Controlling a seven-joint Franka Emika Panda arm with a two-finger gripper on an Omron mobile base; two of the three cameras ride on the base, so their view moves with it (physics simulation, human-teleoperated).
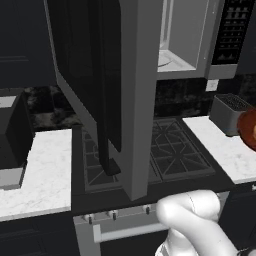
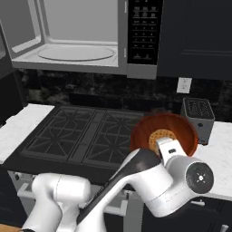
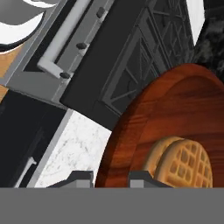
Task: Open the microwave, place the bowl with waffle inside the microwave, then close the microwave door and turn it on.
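Now the wide grey boxy microwave [image 2: 77, 41] stands open above the black stove [image 2: 86, 133], its grey-framed door with the dark window [image 1: 97, 85] swung far out to the left, black bar handle [image 1: 106, 145] facing the room. Inside, the pale round turntable [image 2: 74, 53] sits bare. The shallow reddish-brown wooden bowl [image 2: 174, 129] is lifted and tipped above the right-hand white marble countertop [image 2: 222, 156], just in front of the small dark grey slotted toaster [image 2: 198, 115]. The round golden waffle [image 3: 186, 164] lies inside it. The fingers [image 3: 107, 178] are narrowed on the bowl's rim, one outside, one inside beside the waffle. The white arm [image 2: 149, 181] curls up from below.
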